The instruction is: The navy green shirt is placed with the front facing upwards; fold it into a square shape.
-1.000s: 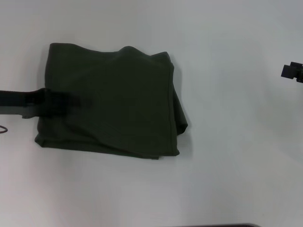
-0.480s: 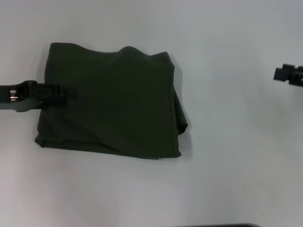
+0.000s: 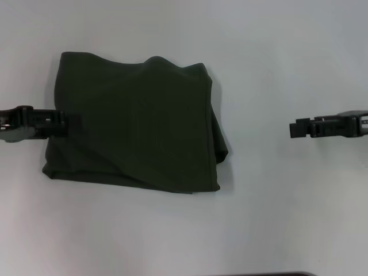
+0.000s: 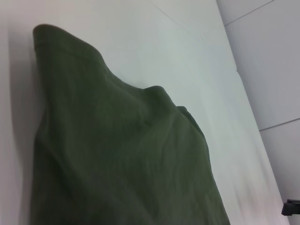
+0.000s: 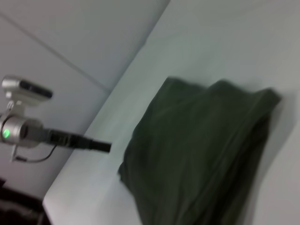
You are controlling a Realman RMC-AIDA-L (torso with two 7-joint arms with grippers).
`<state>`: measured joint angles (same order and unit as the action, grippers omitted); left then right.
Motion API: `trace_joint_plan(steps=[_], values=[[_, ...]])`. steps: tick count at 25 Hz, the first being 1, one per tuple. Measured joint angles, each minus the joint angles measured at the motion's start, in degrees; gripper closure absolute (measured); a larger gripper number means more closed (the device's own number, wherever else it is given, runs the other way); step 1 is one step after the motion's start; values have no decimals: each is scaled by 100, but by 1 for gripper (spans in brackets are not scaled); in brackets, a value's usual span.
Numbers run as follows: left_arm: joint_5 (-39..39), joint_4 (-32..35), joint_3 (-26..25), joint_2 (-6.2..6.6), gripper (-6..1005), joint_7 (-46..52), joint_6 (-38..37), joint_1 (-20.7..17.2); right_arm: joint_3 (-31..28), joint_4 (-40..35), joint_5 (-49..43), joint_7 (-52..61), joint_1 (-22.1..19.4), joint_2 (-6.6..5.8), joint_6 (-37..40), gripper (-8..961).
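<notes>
The left hand [image 3: 68, 124] is hovering right at the shirt's [image 3: 135, 135] left edge, and the main risk lies there — if it catches the top layer, it could drag the fold open or pull the whole bundle sideways across the tabletop [image 3: 276, 224]. Whether its fingers are spread or closed cannot be told from these views. The right hand [image 3: 294, 129] is hanging well apart from the shirt on the right, over bare tabletop; its state cannot be told either. A push from that side could bunch the loose layers already bulging at the right edge.

The shirt is lying left of centre, folded into a rough dark-green square — plain side up, far edge wavy, near edge slanting, so not yet neat.
</notes>
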<state>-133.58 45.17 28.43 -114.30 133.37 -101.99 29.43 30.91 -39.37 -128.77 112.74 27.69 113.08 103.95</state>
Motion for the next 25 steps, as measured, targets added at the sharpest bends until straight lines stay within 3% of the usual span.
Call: trace_joint_plan(steps=[4, 10, 13, 19, 25], values=[[0, 139, -28, 24, 340, 0, -30, -7, 39, -11, 21, 403, 308, -66, 29, 187], [51, 210, -176, 49, 341, -44, -37, 4, 17, -10, 75, 1990, 1080, -418, -54, 187], [53, 205, -188, 34, 341, -49, -16, 5, 60, -9, 53, 2460, 1334, -525, -118, 187], [57, 203, -205, 45, 341, -60, 32, 6, 201, 39, -3, 3254, 1448, -663, -753, 188], [60, 203, -206, 45, 341, -136, 52, 57, 629, 591, -12, 3541, 1594, -784, -838, 188]])
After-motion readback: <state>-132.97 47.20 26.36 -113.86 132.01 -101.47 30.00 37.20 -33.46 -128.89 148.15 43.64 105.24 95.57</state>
